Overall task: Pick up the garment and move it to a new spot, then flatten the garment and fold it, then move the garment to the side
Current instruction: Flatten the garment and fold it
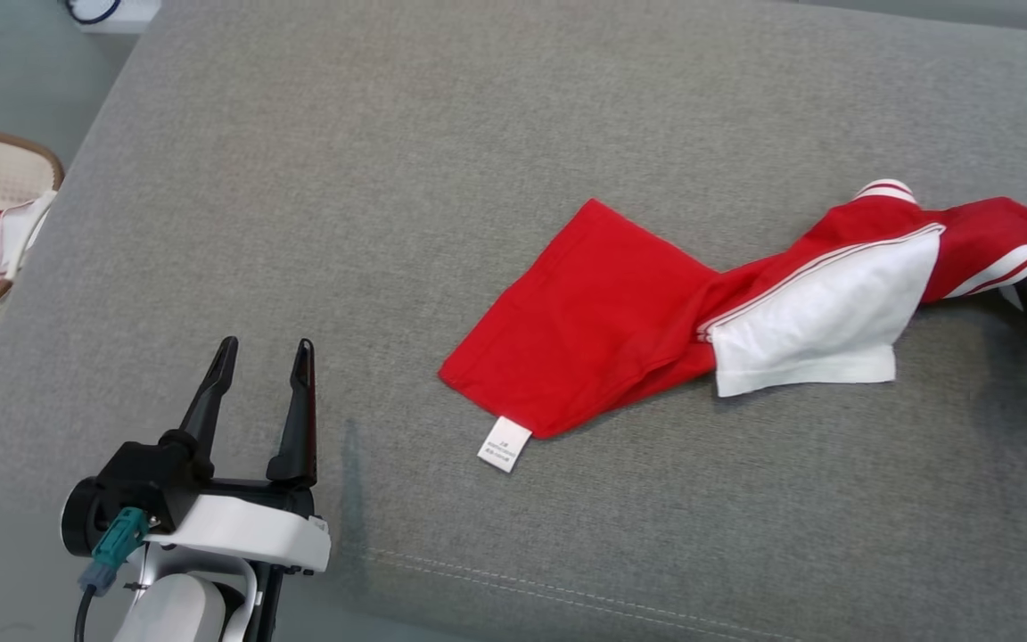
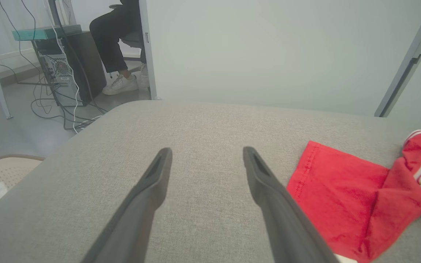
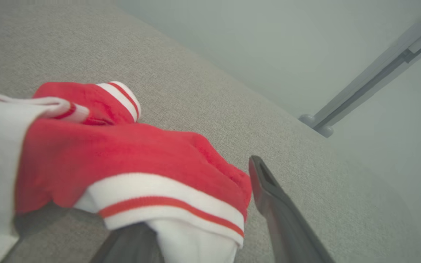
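Where the garment (image 1: 620, 330) ends, right gripper (image 3: 210, 164) lies low — fingers (image 3: 280, 215) spread.

You have one printed item in front of you: a small white care tag (image 1: 505, 443) sewn to the near edge of the red and white garment (image 1: 594, 330). The tag lies flat on the grey cushion (image 1: 299, 178), just off the red cloth's lowest corner. It carries a few lines of tiny dark print, too small for you to read.
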`<state>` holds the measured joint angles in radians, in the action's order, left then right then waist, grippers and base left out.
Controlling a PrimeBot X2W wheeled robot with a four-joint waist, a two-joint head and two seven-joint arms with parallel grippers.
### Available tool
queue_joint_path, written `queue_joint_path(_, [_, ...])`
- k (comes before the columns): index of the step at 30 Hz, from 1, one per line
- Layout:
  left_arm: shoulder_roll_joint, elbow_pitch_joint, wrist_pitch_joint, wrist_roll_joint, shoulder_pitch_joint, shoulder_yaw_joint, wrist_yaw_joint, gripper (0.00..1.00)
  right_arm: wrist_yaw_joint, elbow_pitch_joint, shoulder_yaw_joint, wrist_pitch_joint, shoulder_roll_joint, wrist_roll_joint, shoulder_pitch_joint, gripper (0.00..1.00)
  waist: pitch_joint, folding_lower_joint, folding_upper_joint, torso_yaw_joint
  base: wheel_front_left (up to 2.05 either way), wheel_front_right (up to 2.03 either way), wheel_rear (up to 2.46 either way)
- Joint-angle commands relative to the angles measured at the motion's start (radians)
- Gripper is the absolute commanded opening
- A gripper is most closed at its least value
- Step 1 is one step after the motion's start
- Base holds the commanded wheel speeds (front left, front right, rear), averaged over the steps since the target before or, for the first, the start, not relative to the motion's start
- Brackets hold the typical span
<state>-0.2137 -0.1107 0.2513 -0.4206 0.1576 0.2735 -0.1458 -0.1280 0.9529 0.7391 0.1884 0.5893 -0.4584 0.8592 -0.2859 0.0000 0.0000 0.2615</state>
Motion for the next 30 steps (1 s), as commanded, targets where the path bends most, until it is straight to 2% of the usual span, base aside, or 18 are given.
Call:
queue_joint_path(1, [-0.034, 0.019, 0.010, 0.009, 0.032, -0.044, 0.004, 1.00, -0.003, -0.019, -0.004, 0.038, 0.012, -0.025, -0.059, 1.00, 0.022, 0.0000, 0.0000, -0.031, 0.00, 0.00, 0.00])
queue_joint_path(6, [-0.061, 0.026, 0.007, 0.010, 0.013, -0.063, -0.002, 1.00, -0.003, -0.096, -0.043, 0.070, 0.016, -0.066, -0.150, 1.00, 0.053, 0.0000, 0.0000, -0.092, 0.00, 0.00, 0.00])
queue_joint_path(12, [-0.093, 0.044, -0.011, 0.009, -0.007, -0.080, -0.011, 1.00, -0.003, -0.267, -0.186, 0.073, 0.000, -0.063, -0.271, 1.00, 0.084, 0.0000, 0.0000, -0.154, 0.00, 0.00, 0.00])
queue_joint_path(15, [-0.108, 0.056, -0.024, 0.007, -0.024, -0.087, -0.018, 1.00, -0.003, -0.401, -0.321, 0.073, -0.038, -0.042, -0.376, 1.00, 0.105, 0.0000, 0.0000, -0.182, 0.00, 0.00, 0.00])
queue_joint_path(19, [-0.126, 0.073, -0.040, 0.006, -0.048, -0.095, -0.026, 1.00, -0.003, -0.533, -0.471, 0.073, -0.119, -0.009, -0.511, 1.00, 0.135, 0.0000, 0.0000, -0.210, 0.00, 0.00, 0.00])
queue_joint_path(24, [-0.140, 0.090, -0.050, 0.004, -0.081, -0.097, -0.033, 1.00, -0.003, -0.690, -0.593, 0.073, -0.205, 0.078, -0.655, 1.00, 0.173, 0.0000, 0.0000, -0.217, 0.00, 0.00, 0.00])
queue_joint_path(30, [-0.147, 0.106, -0.053, -0.003, -0.137, -0.102, -0.046, 1.00, -0.003, -0.819, -0.666, 0.071, -0.309, 0.151, -0.817, 1.00, 0.210, 0.0000, 0.0000, -0.211, 0.00, 0.00, 0.00])
